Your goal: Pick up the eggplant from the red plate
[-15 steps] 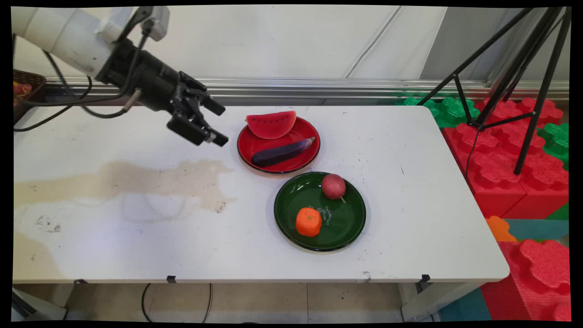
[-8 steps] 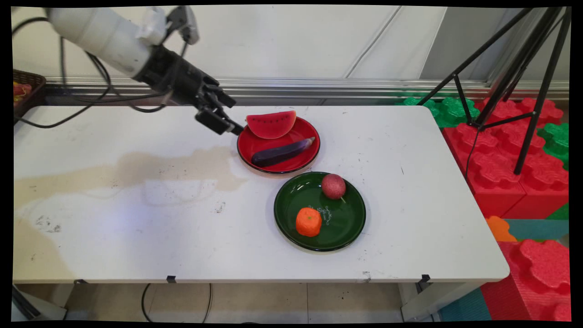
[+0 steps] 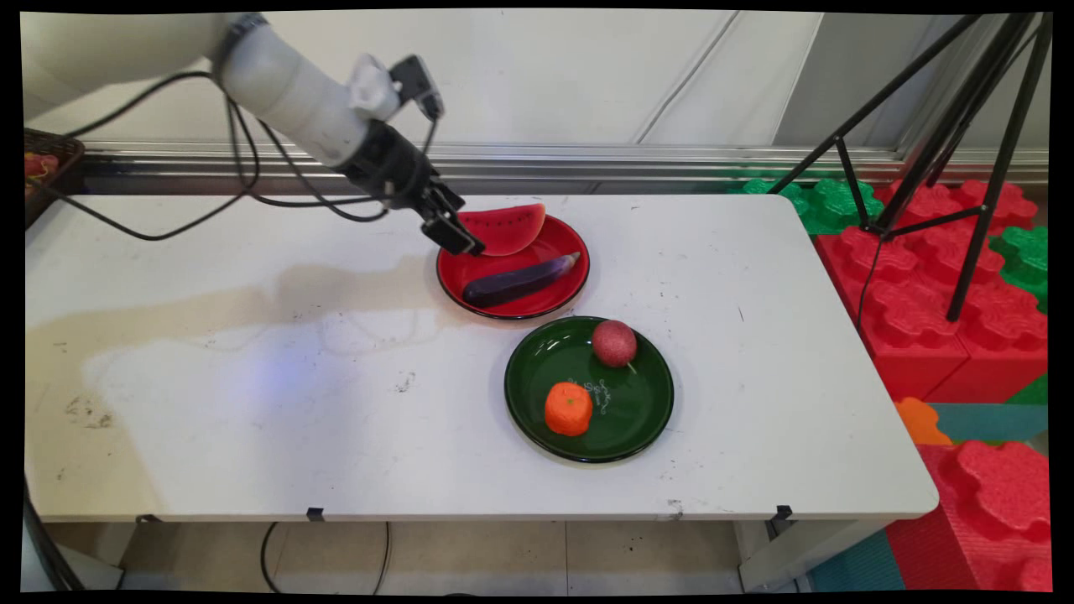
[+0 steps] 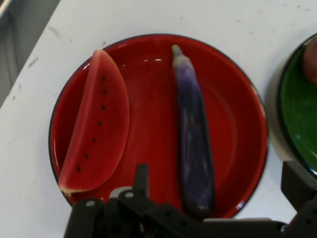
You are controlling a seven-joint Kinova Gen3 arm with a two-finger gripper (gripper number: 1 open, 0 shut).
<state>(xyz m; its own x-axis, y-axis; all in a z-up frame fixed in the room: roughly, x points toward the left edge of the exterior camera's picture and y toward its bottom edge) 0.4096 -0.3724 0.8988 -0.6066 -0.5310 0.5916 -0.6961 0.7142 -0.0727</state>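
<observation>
My black gripper (image 3: pixel 460 228) hangs open over the left rim of a red plate (image 3: pixel 560 289). On that plate lie a watermelon slice (image 3: pixel 502 228) and a purple eggplant (image 3: pixel 520 280). In the hand view the red plate (image 4: pixel 233 104) fills the picture, with the watermelon slice (image 4: pixel 96 129) on the left and the eggplant (image 4: pixel 193 134) in the middle. The gripper (image 4: pixel 218 191) stands spread at the bottom edge, its fingers wide apart on either side of the eggplant's thick end, holding nothing.
A green plate (image 3: pixel 642 415) nearer the table's front carries an orange (image 3: pixel 569 408) and a round red fruit (image 3: pixel 614 342); its edge (image 4: pixel 297 109) shows in the hand view. A black tripod (image 3: pixel 948 134) and red and green foam blocks (image 3: pixel 940 285) stand to the right of the table.
The arm has swung right and toward the wall, carrying the open gripper from the bare table left of the red plate to over the plate's left rim. The plates and fruit have not moved.
</observation>
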